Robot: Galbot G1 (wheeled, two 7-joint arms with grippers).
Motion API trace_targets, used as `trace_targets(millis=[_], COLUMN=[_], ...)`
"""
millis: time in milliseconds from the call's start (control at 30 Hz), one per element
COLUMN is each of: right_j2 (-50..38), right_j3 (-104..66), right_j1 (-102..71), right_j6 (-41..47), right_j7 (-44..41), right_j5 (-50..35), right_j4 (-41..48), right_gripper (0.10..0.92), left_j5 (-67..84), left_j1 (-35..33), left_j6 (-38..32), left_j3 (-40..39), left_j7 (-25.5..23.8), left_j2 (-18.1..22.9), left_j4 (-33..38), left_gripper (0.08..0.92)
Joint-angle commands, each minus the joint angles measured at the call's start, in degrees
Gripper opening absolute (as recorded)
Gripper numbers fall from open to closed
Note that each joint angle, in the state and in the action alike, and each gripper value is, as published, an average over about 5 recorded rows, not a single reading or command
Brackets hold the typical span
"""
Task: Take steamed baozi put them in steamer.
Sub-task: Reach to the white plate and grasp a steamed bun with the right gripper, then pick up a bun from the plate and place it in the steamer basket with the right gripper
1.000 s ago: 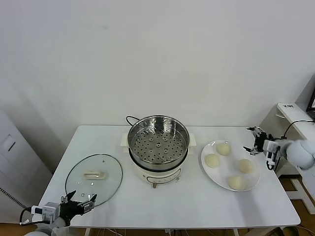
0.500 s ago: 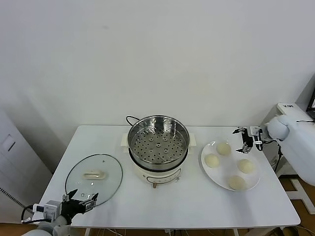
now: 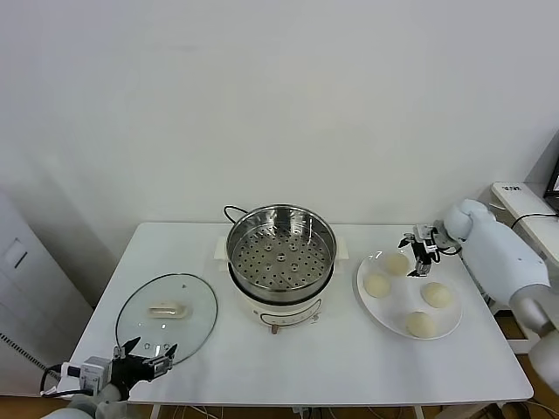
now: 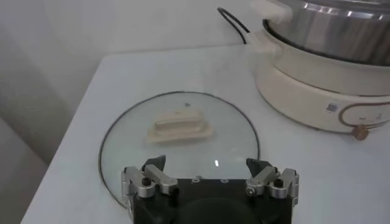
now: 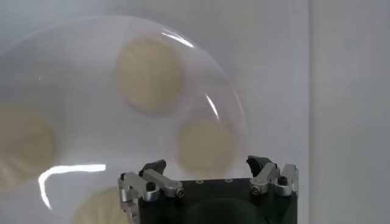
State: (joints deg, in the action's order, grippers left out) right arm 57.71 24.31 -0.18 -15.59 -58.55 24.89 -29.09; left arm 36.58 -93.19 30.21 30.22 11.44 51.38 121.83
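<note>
Right gripper (image 3: 417, 251) jaws apart above the steamed baozi (image 3: 397, 264) — left gripper (image 3: 147, 358) wide too, idle

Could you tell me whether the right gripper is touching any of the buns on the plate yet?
Apart. In the right wrist view the right gripper hangs open above the plate, its fingertips clear of the nearest bun; nothing sits between them.

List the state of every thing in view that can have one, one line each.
steamer: uncovered, basket empty.
glass lid: off, lying flat on the table, handle up.
steamed baozi: four, all on the plate, none held.
plate: loaded with all four.
left gripper: jaws open, empty, at the table's near edge by the lid.
right gripper: jaws open, empty, over the plate's far side.
</note>
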Motion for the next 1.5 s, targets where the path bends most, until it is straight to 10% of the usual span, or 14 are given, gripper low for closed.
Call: trace_targets(millis=[33,733,1167,1500], right_j2=[4.02,3.31,-12.74,-6.47], right_j3=[-2.97,-6.75,21.66,33.59], right_j1=[0.62,-0.17,16.77,33.33], right_j6=[-1.16,-1.24,0.84,-9.02], right_j7=[0.64,1.78,-2.83,-5.48], right_j5=[5.63,9.69,-19.98,-26.98], right_j4=[5.42,3.23,-26.76,-31.23], right_gripper=[0.823,0.517,0.492,0.499], left_j5=[0.00,0.36,0.07,-0.14], left_j1=[0.08,-0.79,-1.67,-2.42], left_j6=[0.13,0.27,0.39,0.28], left_j3=[-0.22,0.05,0.21,0.25], left_j7=[0.06,0.97,1.30,1.29], left_j2=[-0.10,0.20,0.37,0.07], left_j4=[0.38,2.29,2.81,3.32], left_gripper=[0.823,0.823,0.823,0.823])
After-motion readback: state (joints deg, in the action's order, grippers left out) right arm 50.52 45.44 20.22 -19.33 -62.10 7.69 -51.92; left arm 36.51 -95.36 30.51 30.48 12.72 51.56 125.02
